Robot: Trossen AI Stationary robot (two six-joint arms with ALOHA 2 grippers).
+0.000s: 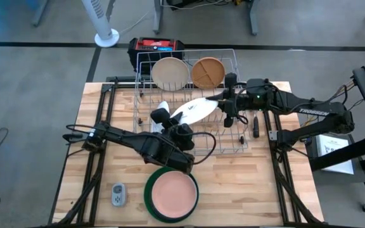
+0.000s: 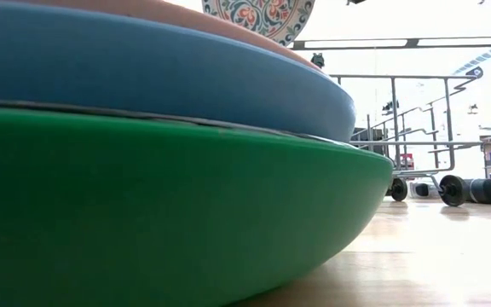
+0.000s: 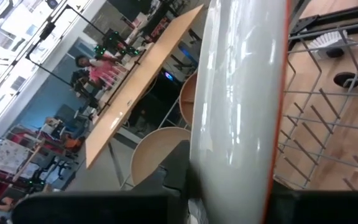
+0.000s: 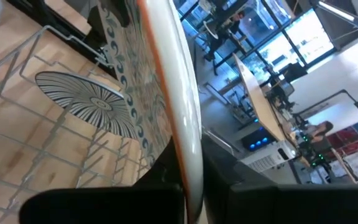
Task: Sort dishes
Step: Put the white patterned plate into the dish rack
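Observation:
A white plate (image 1: 195,109) with an orange rim and a patterned face hangs tilted on edge over the silver wire rack (image 1: 233,142), held between both grippers. My left gripper (image 1: 170,121) is shut on its near-left end, my right gripper (image 1: 224,101) on its far-right end. A cream plate (image 1: 169,73) and a tan plate (image 1: 208,71) stand upright in the rack's far row. A blue-white striped plate (image 4: 89,102) lies in the rack under the held plate. At the near edge a pink dish (image 1: 172,193) sits in a blue one (image 2: 143,68), inside a large green bowl (image 1: 151,201). My left gripper pinches the plate's rim (image 3: 229,180) between its two fingers, one on each face, coming from the table's near-left side. The plate stands edge-on between the fingers, clear of the rack. My right gripper pinches the opposite rim (image 4: 188,168) between its two fingers, coming nearly level from the table's right side. The patterned face is turned toward the rack's floor and the plate hangs clear of the wires.
A small grey gadget (image 1: 118,194) lies near the front edge, left of the green bowl. A dark tool (image 1: 256,125) sits at the rack's right side. A red-and-black box (image 1: 156,45) stands beyond the table's far edge.

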